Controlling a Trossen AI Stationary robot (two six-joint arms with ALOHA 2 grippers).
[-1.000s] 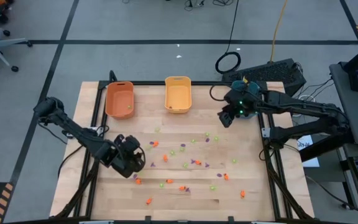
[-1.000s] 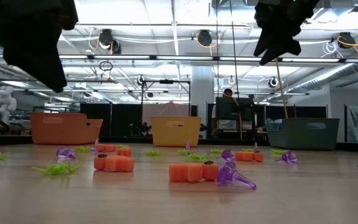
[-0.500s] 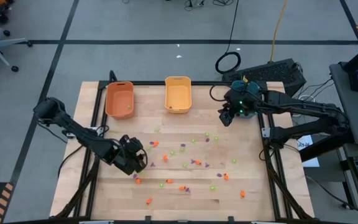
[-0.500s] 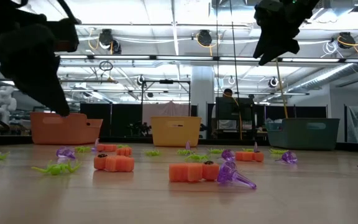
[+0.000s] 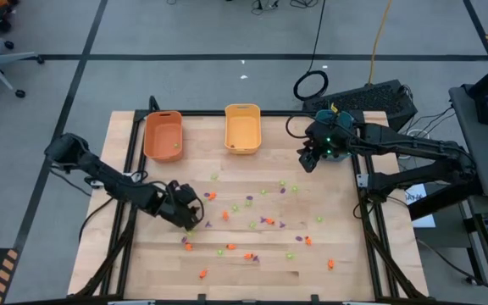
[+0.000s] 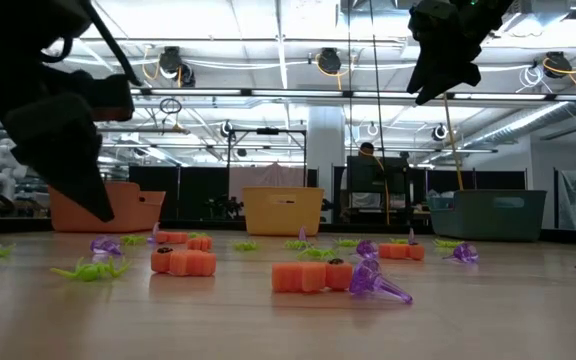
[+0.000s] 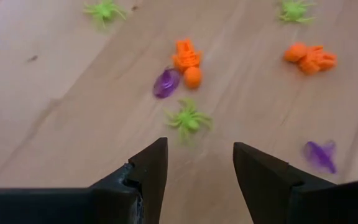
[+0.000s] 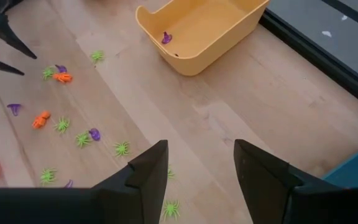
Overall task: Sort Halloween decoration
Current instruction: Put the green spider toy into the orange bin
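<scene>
Small orange, light green and purple Halloween decorations [image 5: 261, 222] lie scattered over the wooden table. My left gripper [image 7: 197, 152] hangs open low over the table's left half, its fingers pointing down at a slant. A green spider [image 7: 188, 121] lies just beyond its fingertips, with a purple piece [image 7: 165, 82] and an orange piece [image 7: 187, 59] behind it. My right gripper [image 8: 197, 155] waits open, high over the far right part of the table [image 5: 306, 161]. Nothing is between either gripper's fingers.
An orange bin [image 5: 163, 135] and a yellow bin [image 5: 242, 129] stand at the table's far edge; the yellow one holds a purple piece [image 8: 166, 38]. A teal bin [image 6: 488, 214] stands at the far right, under my right arm. A black frame [image 5: 371, 237] borders the table.
My left gripper has sunk toward the table and shifted slightly toward the right and far edges, turning a little as it went. Its fingers have stayed open. My right gripper has kept its place.
</scene>
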